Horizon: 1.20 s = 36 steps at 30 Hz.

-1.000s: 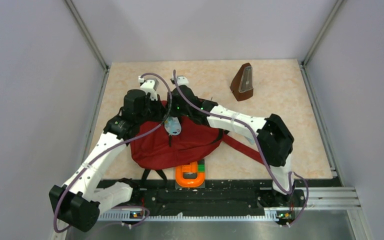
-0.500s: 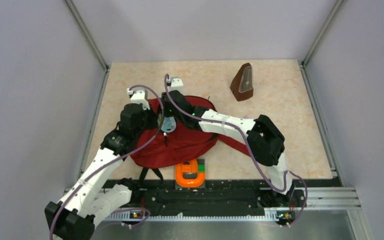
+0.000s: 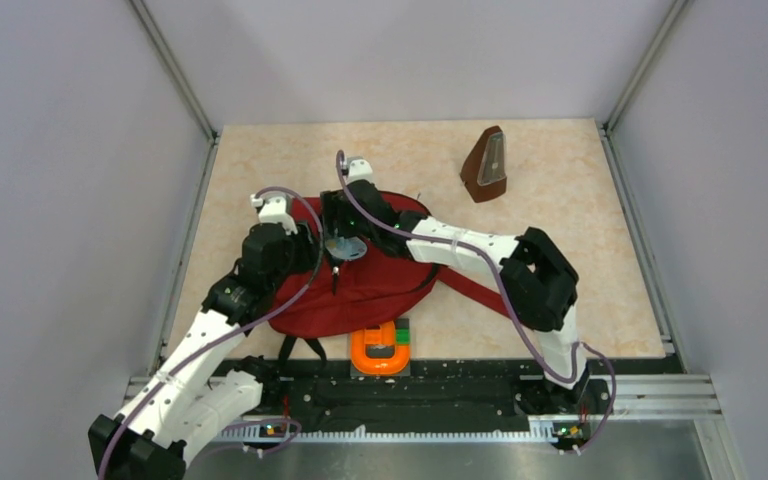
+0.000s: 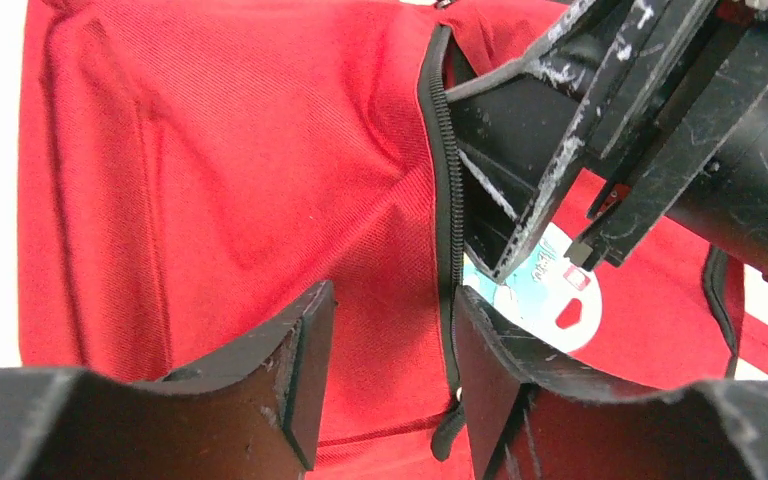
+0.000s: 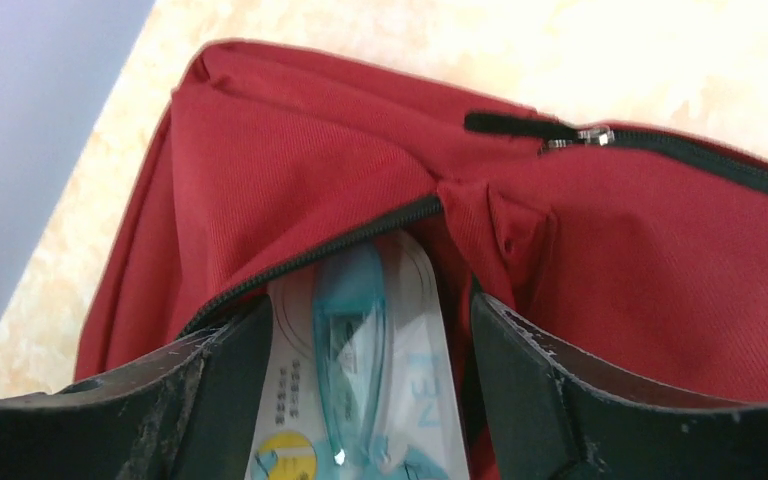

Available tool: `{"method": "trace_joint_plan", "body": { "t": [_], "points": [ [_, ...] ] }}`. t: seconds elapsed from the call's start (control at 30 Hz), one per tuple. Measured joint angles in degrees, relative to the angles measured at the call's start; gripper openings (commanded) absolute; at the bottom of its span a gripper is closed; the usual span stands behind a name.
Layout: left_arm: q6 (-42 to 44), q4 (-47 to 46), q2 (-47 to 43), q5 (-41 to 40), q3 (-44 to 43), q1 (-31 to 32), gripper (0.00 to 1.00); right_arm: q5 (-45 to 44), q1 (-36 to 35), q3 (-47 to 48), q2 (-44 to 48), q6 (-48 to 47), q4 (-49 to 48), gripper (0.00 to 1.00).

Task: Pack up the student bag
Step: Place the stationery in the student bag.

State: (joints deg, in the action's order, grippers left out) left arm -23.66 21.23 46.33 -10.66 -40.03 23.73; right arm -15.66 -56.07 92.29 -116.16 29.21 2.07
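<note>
The student bag (image 3: 380, 290), dark red with a black zipper (image 4: 447, 200), lies mid-table. Over its left part, at the zipper, my left gripper (image 4: 390, 370) stands open, with red fabric (image 4: 210, 180) and the zipper showing between its fingers. My right gripper (image 5: 370, 310) is open at the bag's mouth. A blister pack (image 5: 360, 370) with a teal item on a white card lies between its fingers, its top end tucked under the zipper edge. The top view shows the pack (image 3: 344, 248) under the right gripper (image 3: 340, 238), with the left gripper (image 3: 310, 240) close beside it.
A brown metronome (image 3: 485, 165) stands at the back right. An orange U-shaped piece (image 3: 380, 352) with a small green block lies at the near edge, against the bag. The bag's long red strap (image 3: 485, 298) trails to the right. Grey walls close in on three sides.
Both grippers have opened; the left let go of the bag's fabric and drew back a little. The raised bag edge sank, and the pack now sits lower in the mouth.
</note>
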Motion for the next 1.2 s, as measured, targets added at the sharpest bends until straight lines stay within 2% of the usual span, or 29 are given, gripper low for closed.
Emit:
{"method": "trace_joint_plan", "body": {
  "t": [0.23, 0.37, 0.63, 0.73, 0.8, 1.0, 1.2],
  "points": [
    [-3.0, -1.6, -0.7, 4.3, 2.0, 0.0, 0.64, 2.6, 0.0, -7.0, 7.0, -1.7, 3.8, 0.87],
    [-3.7, -1.9, -0.8, 4.5, 2.2, 0.0, 0.68, 3.0, 0.0, -9.6, 11.3, -2.7, 5.3, 0.88],
    [-3.8, -2.7, 0.9, 4.4, 2.3, 0.0, 0.66, 6.2, 2.4, -18.2, 19.5, -2.4, 5.4, 0.88],
    [-3.7, -2.9, 2.1, 4.1, 2.3, 0.0, 0.61, 8.6, 3.9, -23.4, 21.4, -2.4, 3.8, 0.87],
    [-3.5, -3.2, 2.6, 3.9, 2.4, 0.0, 0.51, 10.3, 4.6, -25.9, 21.6, -1.7, 3.1, 0.85],
    [-3.3, -4.2, 3.1, 3.7, 2.8, 0.0, 0.34, 12.8, 5.8, -32.7, 22.3, 5.4, -2.2, 0.83],
    [-2.8, -4.5, 3.7, 3.8, 2.9, 0.0, 0.06, 13.8, 6.2, -37.5, 24.5, 12.1, -9.1, 0.82]
  ]
}}
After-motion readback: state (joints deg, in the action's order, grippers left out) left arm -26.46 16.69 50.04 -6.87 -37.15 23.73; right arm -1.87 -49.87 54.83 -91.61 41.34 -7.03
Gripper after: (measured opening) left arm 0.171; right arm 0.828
